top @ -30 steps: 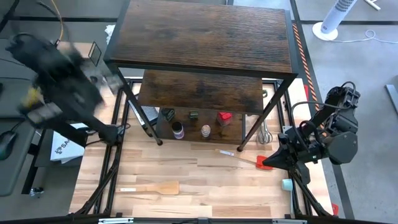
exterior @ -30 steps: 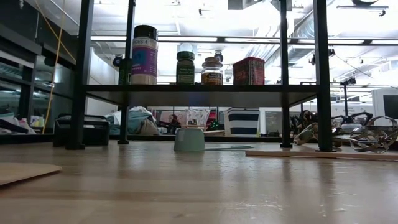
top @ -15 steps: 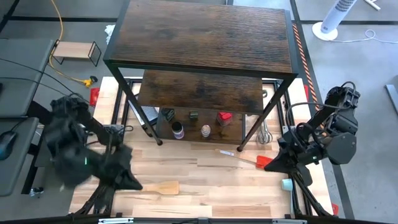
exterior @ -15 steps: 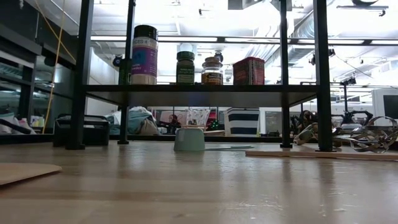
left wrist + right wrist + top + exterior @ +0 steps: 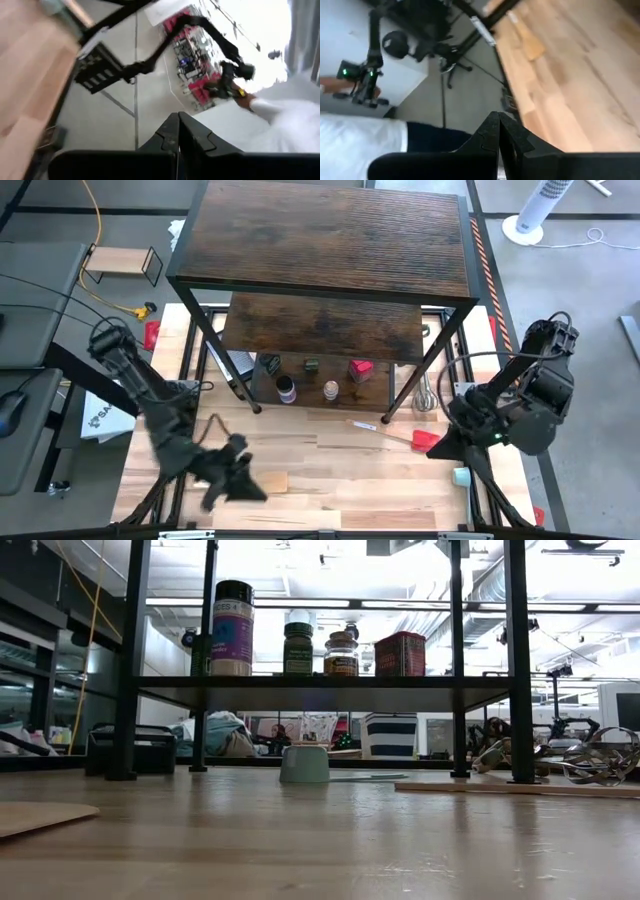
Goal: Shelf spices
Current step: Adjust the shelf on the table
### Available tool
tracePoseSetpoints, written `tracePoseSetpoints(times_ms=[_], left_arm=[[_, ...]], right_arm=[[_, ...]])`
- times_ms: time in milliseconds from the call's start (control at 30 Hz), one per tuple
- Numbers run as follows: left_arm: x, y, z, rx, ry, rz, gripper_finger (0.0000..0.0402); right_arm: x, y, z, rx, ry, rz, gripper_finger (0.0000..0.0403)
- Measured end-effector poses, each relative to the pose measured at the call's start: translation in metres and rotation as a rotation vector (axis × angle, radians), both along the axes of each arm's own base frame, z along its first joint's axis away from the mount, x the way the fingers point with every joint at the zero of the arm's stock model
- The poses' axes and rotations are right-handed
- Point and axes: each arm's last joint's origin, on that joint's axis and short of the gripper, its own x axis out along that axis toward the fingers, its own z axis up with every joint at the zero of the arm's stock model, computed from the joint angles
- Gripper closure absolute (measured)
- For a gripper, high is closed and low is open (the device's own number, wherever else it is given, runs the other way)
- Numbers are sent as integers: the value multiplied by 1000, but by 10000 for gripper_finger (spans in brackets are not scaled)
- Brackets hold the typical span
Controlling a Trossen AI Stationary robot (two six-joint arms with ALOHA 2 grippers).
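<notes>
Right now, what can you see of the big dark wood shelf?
The large three-tier shelf of dark brown wood boards in a thin black metal frame stands upright at the table's far side. Its top board looks bare. In the low view, four spice jars stand in a row on a low board: a tall dark-lidded one, a green-lidded one, a small dark one, a red one.

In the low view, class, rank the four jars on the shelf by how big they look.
Largest to smallest:
1. Dark-lidded jar with the purple label
2. Red jar
3. Green-lidded jar
4. Short amber jar

The last two look close; differing depth on the shelf could skew this.
</notes>
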Motion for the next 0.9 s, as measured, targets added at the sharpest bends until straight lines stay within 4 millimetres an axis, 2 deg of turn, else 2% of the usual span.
tracePoseSetpoints(times_ms=[100, 200, 367, 467, 533, 733, 800, 900], left_arm=[[-6, 17, -32, -163, -33, 53, 402], [-21, 26, -55, -224, -86, 119, 402], [-44, 44, -66, -224, -137, 272, 402], [-50, 56, -62, -206, -172, 327, 402], [-53, 63, -62, -181, -189, 346, 402], [-53, 79, -62, -118, -200, 338, 402], [-52, 81, -66, -92, -169, 309, 402], [-51, 83, -66, -115, -147, 277, 402]], right_arm=[[1, 7, -13, -42, 74, -84, 403], [4, 22, -30, -118, 88, -208, 403], [6, 45, -64, -142, 148, -486, 403], [6, 51, -75, -100, 59, -659, 403], [11, 57, -76, -50, 21, -672, 403], [21, 57, -75, 88, -7, -707, 403], [26, 59, -87, 162, -17, -691, 403], [43, 65, -116, 304, -65, -601, 403]])
